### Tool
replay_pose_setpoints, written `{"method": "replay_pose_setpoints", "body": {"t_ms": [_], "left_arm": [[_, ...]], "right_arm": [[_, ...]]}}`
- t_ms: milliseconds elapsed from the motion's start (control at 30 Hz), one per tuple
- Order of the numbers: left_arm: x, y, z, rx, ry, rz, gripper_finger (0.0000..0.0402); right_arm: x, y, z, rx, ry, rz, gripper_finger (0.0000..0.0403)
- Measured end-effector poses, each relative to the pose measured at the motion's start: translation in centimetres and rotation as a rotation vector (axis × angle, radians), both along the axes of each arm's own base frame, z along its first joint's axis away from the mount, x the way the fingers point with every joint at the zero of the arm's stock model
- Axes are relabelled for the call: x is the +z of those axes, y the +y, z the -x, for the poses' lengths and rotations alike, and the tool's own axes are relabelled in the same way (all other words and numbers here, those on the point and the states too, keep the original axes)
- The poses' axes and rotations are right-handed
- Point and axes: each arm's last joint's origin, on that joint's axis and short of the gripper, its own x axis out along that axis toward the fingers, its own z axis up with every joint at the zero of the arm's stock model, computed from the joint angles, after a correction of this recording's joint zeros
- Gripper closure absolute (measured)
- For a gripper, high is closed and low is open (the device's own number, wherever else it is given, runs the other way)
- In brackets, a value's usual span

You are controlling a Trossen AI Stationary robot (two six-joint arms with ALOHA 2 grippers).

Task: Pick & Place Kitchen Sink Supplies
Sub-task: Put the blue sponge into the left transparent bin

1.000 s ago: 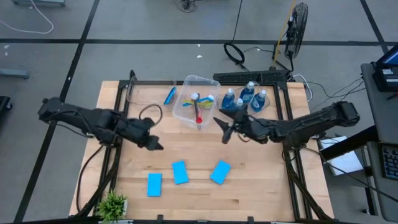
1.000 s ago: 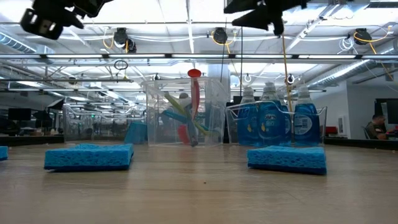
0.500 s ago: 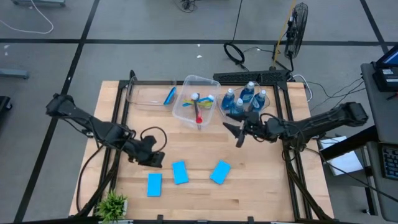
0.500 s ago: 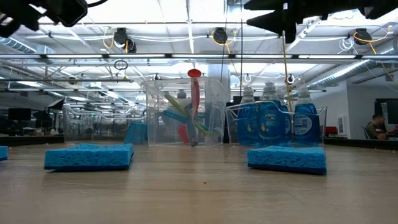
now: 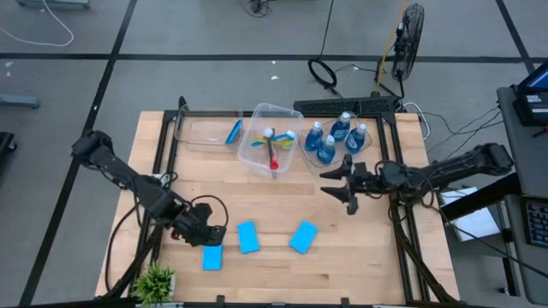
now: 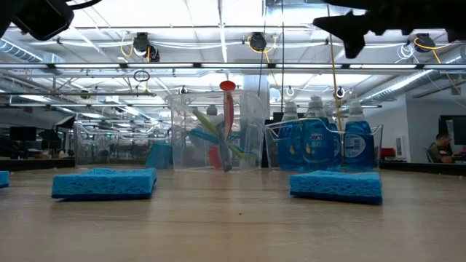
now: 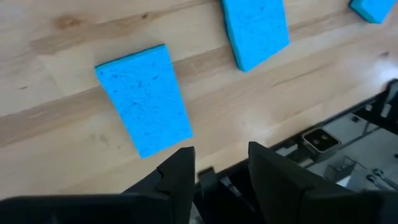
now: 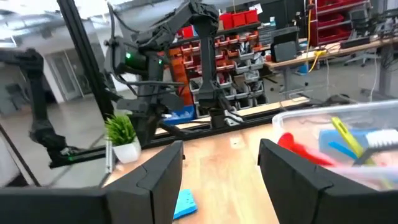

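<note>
High view shows you the left gripper (image 5: 208,233), fingers parted and empty, just above the lower-left sponge (image 5: 212,254), whose long axis runs up-down; right gripper (image 5: 349,182) far off.

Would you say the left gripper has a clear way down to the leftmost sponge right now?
Probably yes: the left gripper hovers open just above that sponge, with only bare table around it.
</note>
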Motion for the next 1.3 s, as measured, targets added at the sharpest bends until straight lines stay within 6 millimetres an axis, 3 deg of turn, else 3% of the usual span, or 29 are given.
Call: {"method": "replay_pose_setpoints", "body": {"t_ms": [367, 800, 1033, 1300], "left_arm": [[-1.0, -0.9, 0.0, 0.024, -0.004, -0.091, 0.0197], [-2.3, -1.1, 0.0, 0.058, 0.098, -0.121, 0.01], [-5.1, -2.3, -0.5, 0.077, 0.284, -0.085, 0.0106], [-6.7, -3.1, -0.5, 0.094, 0.343, -0.135, 0.0139]], "right_arm": [[-2.2, -0.6, 3.3, 0.008, -0.09, -0.126, 0.0206], [-3.3, -0.8, 3.9, 0.003, -0.098, -0.124, 0.0206], [-3.2, -0.8, 3.9, 0.003, -0.105, -0.125, 0.0206], [-3.2, -0.8, 3.9, 0.003, -0.112, -0.127, 0.0206]]}}
